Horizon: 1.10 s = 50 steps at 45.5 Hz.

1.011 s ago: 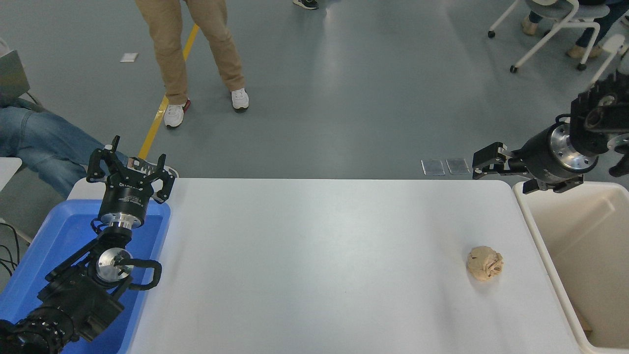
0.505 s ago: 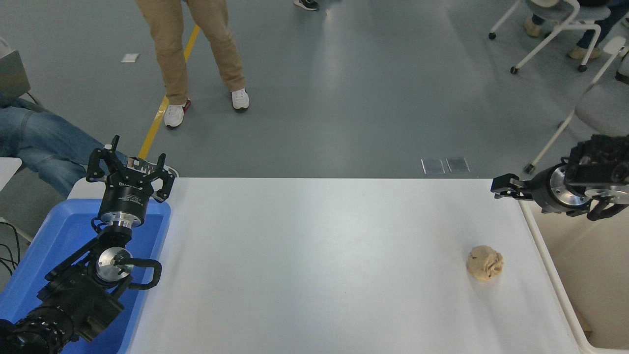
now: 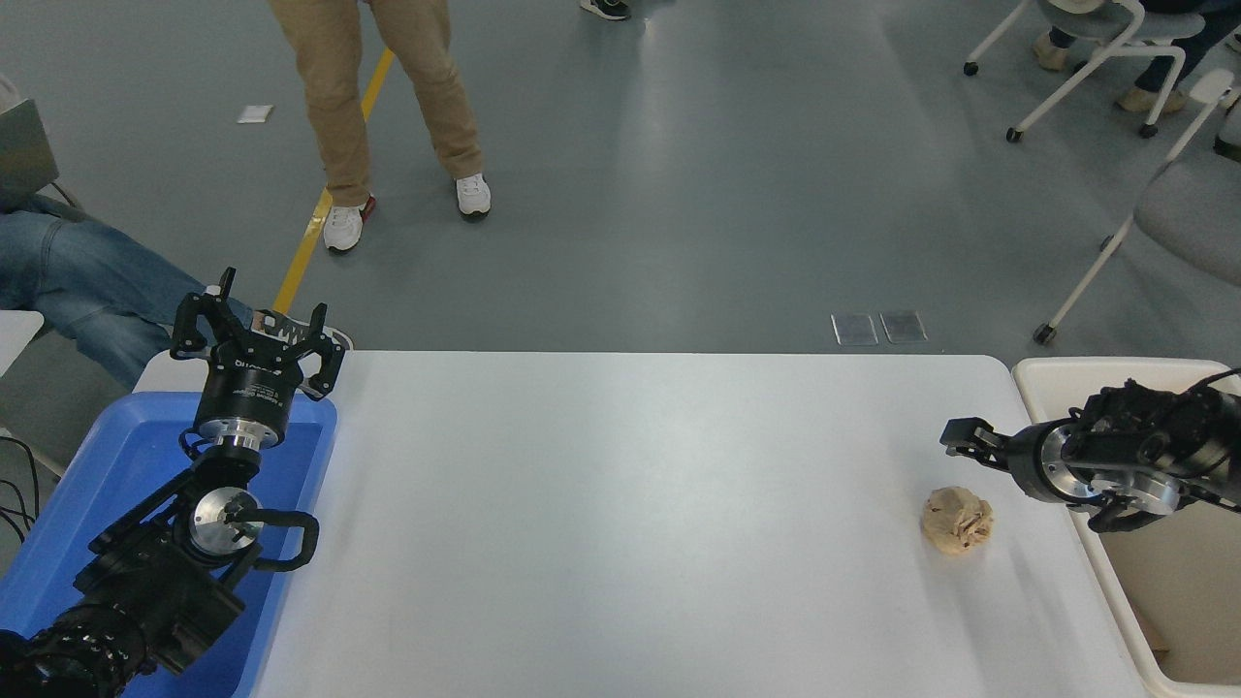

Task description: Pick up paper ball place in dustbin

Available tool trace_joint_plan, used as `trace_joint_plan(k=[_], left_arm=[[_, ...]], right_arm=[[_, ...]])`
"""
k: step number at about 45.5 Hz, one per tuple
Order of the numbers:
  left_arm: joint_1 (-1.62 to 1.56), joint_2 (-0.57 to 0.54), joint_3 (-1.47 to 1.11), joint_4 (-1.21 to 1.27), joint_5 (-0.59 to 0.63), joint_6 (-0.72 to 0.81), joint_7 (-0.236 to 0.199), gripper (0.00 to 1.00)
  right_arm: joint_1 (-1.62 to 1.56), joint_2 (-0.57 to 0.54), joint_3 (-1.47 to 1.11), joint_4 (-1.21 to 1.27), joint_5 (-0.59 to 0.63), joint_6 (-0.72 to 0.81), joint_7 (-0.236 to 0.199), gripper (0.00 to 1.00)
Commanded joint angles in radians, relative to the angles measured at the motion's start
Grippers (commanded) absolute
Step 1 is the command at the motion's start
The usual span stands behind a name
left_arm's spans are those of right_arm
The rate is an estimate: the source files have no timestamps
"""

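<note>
The paper ball, a wrinkly tan wad, lies on the white table near its right edge. The cream dustbin stands just beyond that edge, partly covered by my right arm. My right gripper reaches in from the right over the bin's rim. It hovers a little behind and above the ball without touching it. I see it edge-on, so its state does not show. My left gripper is parked open over the blue tray at the lower left.
A shallow blue tray sits at the table's left end under my left arm. A person in tan trousers stands beyond the far side. A seated person's jeans show at the left. Wheeled chairs stand at the upper right.
My right arm has come down from high above the bin's far corner to table height, and its gripper now sits close behind the paper ball. The ball and left arm have not moved.
</note>
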Motion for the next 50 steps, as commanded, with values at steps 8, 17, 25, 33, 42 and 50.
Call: trace_joint_plan(k=[8,17,25,33,42,50], left_arm=[[0.0,0.0,0.0,0.001,0.0,0.0,0.001,0.99],[0.0,0.0,0.0,0.001,0.0,0.0,-0.001,0.99],[0.0,0.0,0.0,0.0,0.0,0.0,-0.001,0.99],[0.0,0.0,0.0,0.0,0.0,0.0,-0.001,0.99],[0.0,0.0,0.0,0.0,0.0,0.0,0.001,0.99],[0.0,0.0,0.0,0.0,0.0,0.0,0.001,0.99]], right_arm=[[-0.072,0.003,0.066,-0.024,0.002,-0.009,0.0,1.0],[-0.088,0.006,0.088,-0.021,0.002,-0.009,0.0,1.0],[-0.119,0.008,0.12,-0.018,0.002,-0.009,-0.001,1.0],[-0.13,0.014,0.128,-0.019,0.0,-0.041,0.0,1.0],[-0.156,0.026,0.122,-0.019,-0.018,-0.121,0.009,0.3],[-0.148,0.027,0.114,-0.007,-0.02,-0.112,0.011,0.0]])
